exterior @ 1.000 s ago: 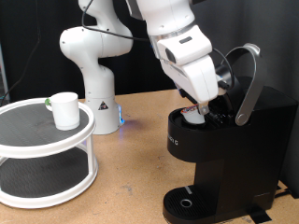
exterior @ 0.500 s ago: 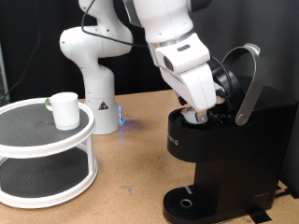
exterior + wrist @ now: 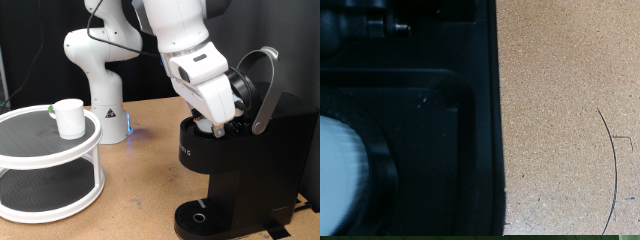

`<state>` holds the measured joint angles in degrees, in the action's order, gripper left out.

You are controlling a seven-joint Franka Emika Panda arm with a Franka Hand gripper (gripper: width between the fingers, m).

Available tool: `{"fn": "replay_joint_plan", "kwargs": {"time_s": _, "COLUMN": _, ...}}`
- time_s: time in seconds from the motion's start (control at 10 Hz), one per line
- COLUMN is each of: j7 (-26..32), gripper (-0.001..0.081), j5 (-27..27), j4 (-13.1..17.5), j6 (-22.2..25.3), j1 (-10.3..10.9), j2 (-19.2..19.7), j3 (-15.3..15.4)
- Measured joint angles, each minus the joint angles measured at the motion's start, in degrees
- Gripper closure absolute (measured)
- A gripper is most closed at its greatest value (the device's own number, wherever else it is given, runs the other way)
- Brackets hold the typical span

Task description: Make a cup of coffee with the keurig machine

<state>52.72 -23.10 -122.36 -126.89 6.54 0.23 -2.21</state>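
Black, rigid plastic, the keurig machine stands open under my gripper; jaws hidden, state unclear. The cup, likely fragile ceramic, suits a rim grasp.

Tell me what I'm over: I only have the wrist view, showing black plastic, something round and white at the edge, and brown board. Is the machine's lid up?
Observer: Yes. In the exterior view the tall black boxy keurig machine has its silver-grey curved lid handle raised.
Operator: Where is the gripper?
Observer: The gripper is down at the open chamber on top of the machine, under the raised lid.
Operator: And the cup?
Observer: The plain white ceramic mug stands on the top tier of the white round two-tier shelf at the exterior view's left, not on the circular drip tray.
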Motion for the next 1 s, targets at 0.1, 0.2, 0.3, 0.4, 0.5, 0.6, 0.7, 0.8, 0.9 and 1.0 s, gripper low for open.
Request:
{"fn": "replay_joint_plan", "kwargs": {"time_s": 0.1, "j7": 0.68, "gripper": 0.0001, "j5": -0.14, "j4": -0.27, "j6": -0.33, "j1": 0.04, "j2": 0.0, "j3": 0.08}}
{"fn": "replay_joint_plan", "kwargs": {"time_s": 0.2, "j7": 1.07, "gripper": 0.0001, "j5": -0.29, "j4": -0.54, "j6": -0.66, "j1": 0.09, "j2": 0.0, "j3": 0.15}}
{"fn": "replay_joint_plan", "kwargs": {"time_s": 0.3, "j7": 1.14, "gripper": 0.0001, "j5": -0.34, "j4": -0.78, "j6": -1.02, "j1": 0.18, "j2": 0.0, "j3": 0.19}}
{"fn": "replay_joint_plan", "kwargs": {"time_s": 0.4, "j7": 1.14, "gripper": 0.0001, "j5": -0.34, "j4": -0.98, "j6": -1.47, "j1": 0.21, "j2": 0.0, "j3": 0.25}}
{"fn": "replay_joint_plan", "kwargs": {"time_s": 0.5, "j7": 1.14, "gripper": 0.0001, "j5": -0.34, "j4": -1.08, "j6": -1.69, "j1": 0.21, "j2": 0.0, "j3": 0.27}}
{"fn": "replay_joint_plan", "kwargs": {"time_s": 0.6, "j7": 1.14, "gripper": 0.0001, "j5": -0.34, "j4": -1.08, "j6": -1.75, "j1": 0.21, "j2": 0.04, "j3": 0.27}}
{"fn": "replay_joint_plan", "kwargs": {"time_s": 0.7, "j7": 1.13, "gripper": 0.0001, "j5": -0.34, "j4": -1.08, "j6": -1.81, "j1": 0.21, "j2": 0.09, "j3": 0.27}}
{"fn": "replay_joint_plan", "kwargs": {"time_s": 0.8, "j7": 1.1, "gripper": 0.0001, "j5": -0.34, "j4": -1.06, "j6": -1.83, "j1": 0.21, "j2": 0.16, "j3": 0.26}}
{"fn": "replay_joint_plan", "kwargs": {"time_s": 0.9, "j7": 0.99, "gripper": 0.0001, "j5": -0.34, "j4": -1.02, "j6": -2.05, "j1": 0.21, "j2": 0.26, "j3": 0.26}}
{"fn": "replay_joint_plan", "kwargs": {"time_s": 1.0, "j7": -0.27, "gripper": 0.0001, "j5": -0.36, "j4": -1.01, "j6": -3.49, "j1": 0.2, "j2": 0.55, "j3": 0.27}}
